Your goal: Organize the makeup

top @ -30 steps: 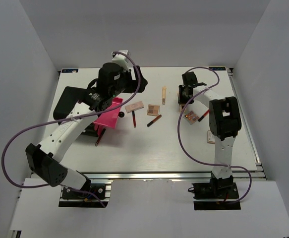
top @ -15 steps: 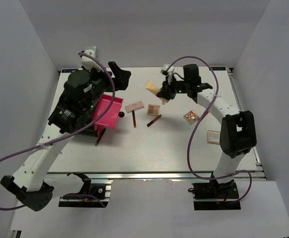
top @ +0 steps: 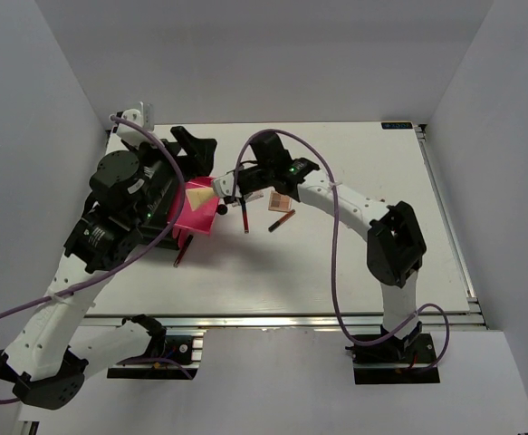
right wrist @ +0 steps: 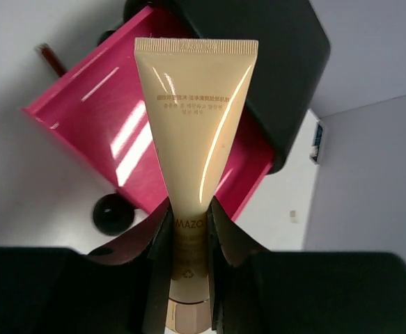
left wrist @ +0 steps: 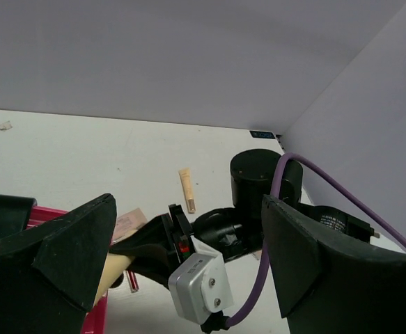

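Right end effector (right wrist: 189, 229) is clamped on a beige tube (right wrist: 196, 125); left end effector (left wrist: 187, 209) gapes wide, holding nothing. On the bench (top: 336, 272), sorting looks barely begun. What shows of the pink drawer (right wrist: 98, 104) is bare, with the held tube just above it. Palettes, another tube (left wrist: 186, 189) and thin sticks (top: 244, 217) lie loose outside.

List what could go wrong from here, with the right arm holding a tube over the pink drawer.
1. The right gripper pinches the beige tube near its cap end only, so it might pivot or slip.
2. The tube reaches across the pink drawer toward its rim; released here, it may land on the wall.
3. The open left gripper hangs close by; the arms could collide.
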Robot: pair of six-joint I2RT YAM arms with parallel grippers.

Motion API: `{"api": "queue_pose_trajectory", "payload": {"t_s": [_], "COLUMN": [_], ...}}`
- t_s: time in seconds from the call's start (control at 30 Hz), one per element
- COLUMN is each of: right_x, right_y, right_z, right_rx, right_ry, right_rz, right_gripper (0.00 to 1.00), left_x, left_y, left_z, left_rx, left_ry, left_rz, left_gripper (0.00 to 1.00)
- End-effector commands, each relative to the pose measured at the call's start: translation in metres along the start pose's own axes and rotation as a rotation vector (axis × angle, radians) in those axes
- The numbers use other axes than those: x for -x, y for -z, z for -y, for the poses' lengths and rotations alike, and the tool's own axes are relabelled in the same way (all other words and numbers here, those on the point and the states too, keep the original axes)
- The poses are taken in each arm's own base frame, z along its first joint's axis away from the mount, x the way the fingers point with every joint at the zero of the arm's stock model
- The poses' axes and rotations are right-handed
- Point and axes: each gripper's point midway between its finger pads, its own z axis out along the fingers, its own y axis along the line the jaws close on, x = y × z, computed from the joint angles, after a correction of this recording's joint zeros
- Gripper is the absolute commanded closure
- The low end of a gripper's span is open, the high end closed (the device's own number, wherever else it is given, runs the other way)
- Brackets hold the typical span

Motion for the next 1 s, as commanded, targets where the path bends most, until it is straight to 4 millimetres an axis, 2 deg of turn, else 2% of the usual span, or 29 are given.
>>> {"api": "queue_pose_trajectory", "payload": {"t_s": [0.0, 0.07, 0.1, 0.13, 0.2, 0.23, 0.3, 0.4, 0.43, 0.5, 0.6, 0.63, 0.67, 0.73, 0.77, 0.8, 0.83, 0.87, 0.9, 0.93, 0.97], "right_x": [0.028, 0.025, 0.028, 0.025, 0.028, 0.022, 0.022, 0.009, 0.003, -0.001, -0.001, 0.010, 0.012, 0.033, 0.036, 0.037, 0.048, 0.036, 0.033, 0.022, 0.004], "right_y": [-0.008, -0.022, -0.025, -0.036, -0.044, -0.050, -0.054, -0.059, -0.061, -0.057, -0.046, -0.037, -0.033, -0.012, -0.005, 0.008, 0.025, 0.038, 0.066, 0.082, 0.105], "right_z": [0.043, 0.040, 0.046, 0.040, 0.043, 0.040, 0.041, 0.039, 0.038, 0.043, 0.046, 0.055, 0.053, 0.065, 0.073, 0.084, 0.095, 0.106, 0.120, 0.122, 0.129], "right_rx": [-0.088, -0.080, -0.087, -0.065, -0.065, -0.056, -0.056, -0.054, -0.053, -0.073, -0.091, -0.122, -0.130, -0.184, -0.231, -0.288, -0.358, -0.473, -0.575, -0.665, -0.792], "right_ry": [0.257, 0.284, 0.304, 0.303, 0.317, 0.317, 0.324, 0.324, 0.321, 0.321, 0.285, 0.290, 0.266, 0.189, 0.160, 0.117, -0.002, -0.058, -0.119, -0.266, -0.344], "right_rz": [0.002, -0.004, -0.010, -0.006, -0.001, -0.004, -0.004, -0.036, -0.049, -0.075, -0.072, -0.056, -0.045, 0.000, 0.008, 0.009, 0.030, -0.008, -0.026, -0.026, -0.073], "right_gripper": [0.78, 0.73, 0.72, 0.68, 0.64, 0.62, 0.60, 0.53, 0.47, 0.37, 0.32, 0.31, 0.31, 0.32, 0.34, 0.36, 0.44, 0.52, 0.70, 0.78, 0.86], "left_x": [0.001, -0.001, -0.002, -0.003, -0.003, -0.004, -0.003, -0.004, -0.004, -0.003, -0.003, -0.004, -0.005, -0.013, -0.016, -0.024, -0.028, -0.033, -0.049, -0.051, -0.058], "left_y": [0.008, 0.008, 0.008, 0.008, 0.008, 0.008, 0.010, 0.011, 0.011, 0.012, 0.011, 0.009, 0.007, -0.003, -0.008, -0.019, -0.026, -0.033, -0.049, -0.058, -0.067], "left_z": [-0.006, -0.006, -0.006, -0.006, -0.006, -0.006, -0.006, -0.007, -0.008, -0.007, -0.006, -0.004, -0.002, 0.002, 0.003, 0.006, 0.011, 0.015, 0.018, 0.029, 0.033], "left_rx": [0.024, 0.022, 0.019, 0.020, 0.019, 0.019, 0.018, 0.019, 0.021, 0.020, 0.015, 0.008, 0.002, -0.003, -0.002, -0.004, -0.023, -0.035, -0.040, -0.081, -0.092], "left_ry": [0.009, 0.006, 0.005, 0.003, 0.003, 0.004, 0.008, 0.016, 0.018, 0.020, 0.022, 0.020, 0.022, 0.027, 0.029, 0.029, 0.038, 0.045, 0.047, 0.076, 0.090], "left_rz": [0.008, 0.001, -0.002, -0.003, -0.004, -0.005, -0.002, -0.002, -0.001, 0.000, 0.000, -0.005, -0.011, -0.042, -0.056, -0.080, -0.097, -0.110, -0.150, -0.156, -0.175], "left_gripper": [0.06, 0.06, 0.06, 0.06, 0.06, 0.06, 0.06, 0.06, 0.06, 0.06, 0.06, 0.06, 0.06, 0.09, 0.12, 0.30, 0.44, 0.59, 0.70, 0.81, 0.82]}}
